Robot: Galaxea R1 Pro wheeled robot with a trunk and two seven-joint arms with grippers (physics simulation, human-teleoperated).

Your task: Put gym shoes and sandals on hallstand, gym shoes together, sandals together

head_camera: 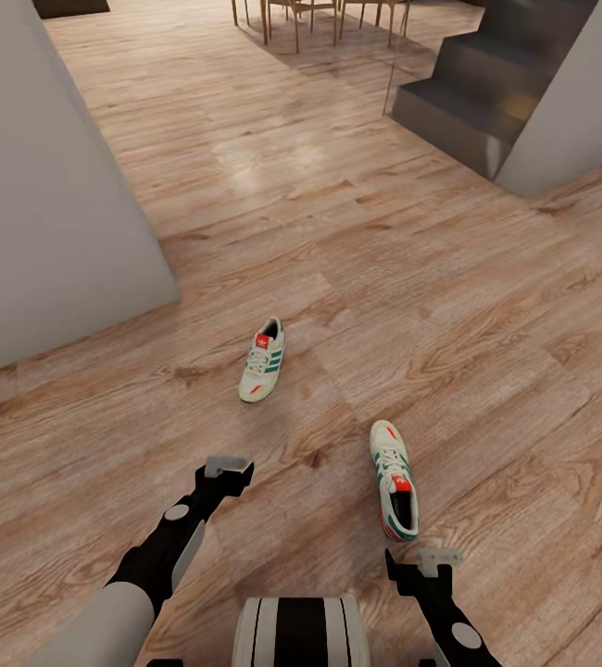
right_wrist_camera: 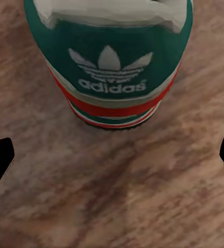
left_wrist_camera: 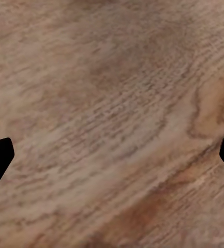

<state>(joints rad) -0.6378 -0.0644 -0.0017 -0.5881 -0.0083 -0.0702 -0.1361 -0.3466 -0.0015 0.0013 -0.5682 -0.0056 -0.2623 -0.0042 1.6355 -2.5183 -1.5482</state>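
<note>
Right gripper hangs low, just behind the heel of the near gym shoe; fingers spread wide, nothing between them, likely lined up for a heel-end grasp. Left gripper is likewise spread and empty over bare corridor floor. The far gym shoe lies well apart from the near one, by the grey wall. Stairs stand beyond.
</note>
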